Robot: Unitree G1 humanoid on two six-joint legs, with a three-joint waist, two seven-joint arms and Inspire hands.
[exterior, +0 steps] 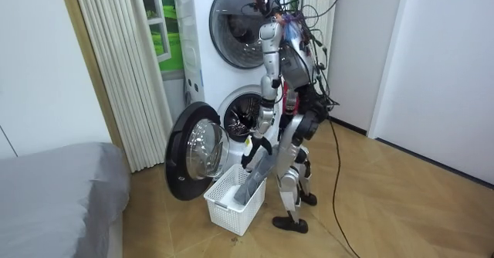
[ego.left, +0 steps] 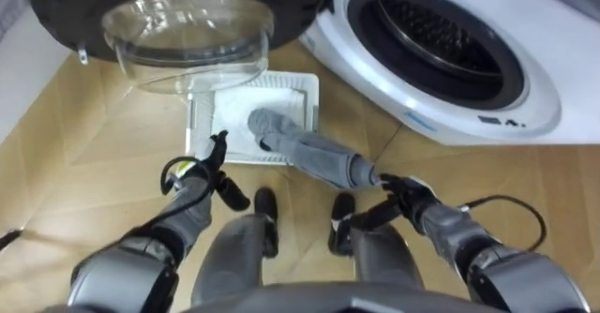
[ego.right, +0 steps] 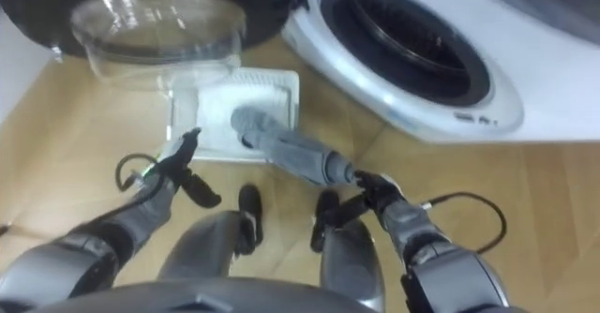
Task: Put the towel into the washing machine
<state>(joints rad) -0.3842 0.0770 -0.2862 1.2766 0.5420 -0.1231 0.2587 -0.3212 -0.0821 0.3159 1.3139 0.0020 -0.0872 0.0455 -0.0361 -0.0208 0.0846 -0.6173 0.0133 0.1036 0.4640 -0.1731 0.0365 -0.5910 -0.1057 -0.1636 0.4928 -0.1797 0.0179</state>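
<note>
Robot stands on the wood floor (ego.left: 84,154), facing a white basket (ego.left: 307,88) at its feet. The washing machine (ego.left: 525,88) is far right. Its round door (ego.left: 187,18) is swung open to the far left, above the basket.

Towel (ego.left: 314,154): grey, bunched into a long roll.
- The near end is at the right hand (ego.left: 412,201), whose fingers are open.
- The far end reaches down into the basket and appears to rest on the basket's floor.
- The room view agrees: the towel (exterior: 253,177) hangs steeply from hand height into the basket (exterior: 224,212).

Left hand (ego.left: 202,168): fingers loose and spread, holding nothing. It sits just near-left of the basket's corner and is apart from the towel.

Key relation:
- The towel's long axis runs from the right hand toward the far left, that is, toward the basket and away from the drum opening (ego.left: 441,37).
- The opening lies far and slightly right of the right hand.
- The right hand is the nearer hand to the opening. The left hand is on the opposite side, below the door.

Judgement:
- The towel is not gripped and not yet clear of the basket.
- The next move calls for gripping the towel and lifting the right hand until the trailing end leaves the basket rim, then carrying it far-right into the opening.
- Risk: the free end drags on the rim or hangs over the drum lip and not inside it. The left hand is placed to gather that end if needed.
</note>
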